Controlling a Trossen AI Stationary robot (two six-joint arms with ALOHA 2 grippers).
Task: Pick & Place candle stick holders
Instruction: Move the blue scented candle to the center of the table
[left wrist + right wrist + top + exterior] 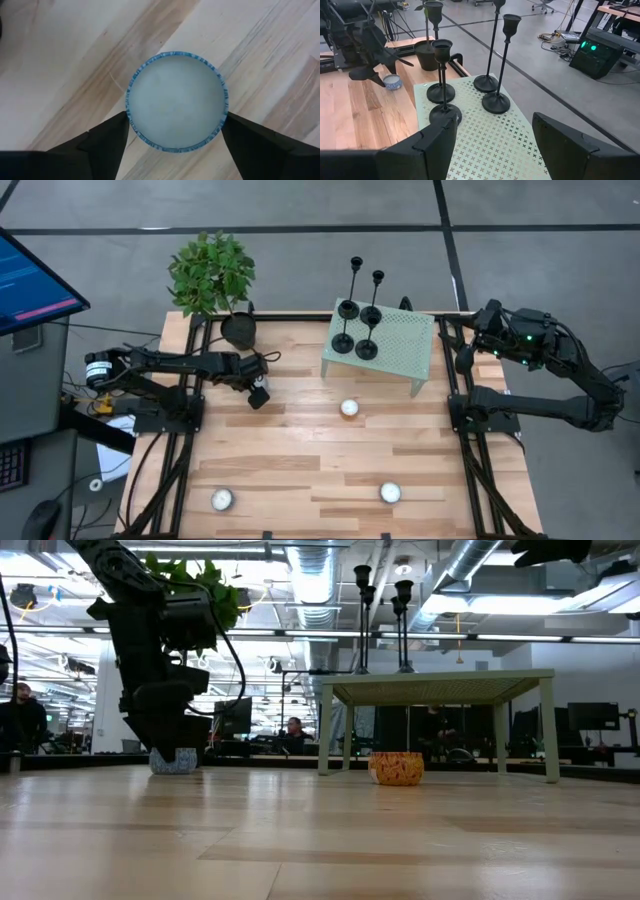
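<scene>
Though four candle stick holders (356, 315) crowd green stand (400, 345), bases overlap; left hand (258, 394) wide around tealight (176, 101); right hand (492, 145) wide.

I can't read any text, label, brand, number or sign from my feeds. The monitor (30, 280) off the worktop's (300, 440) far left corner shows blue and pink bands, but nothing on it resolves into words. The perforated stand (490, 135) carries only a pattern of small crosses, no lettering. The blue-rimmed tealight (176, 100) under the left wrist camera has a patterned rim without characters. Screens in the room behind the worktop are too small for me to read.
</scene>
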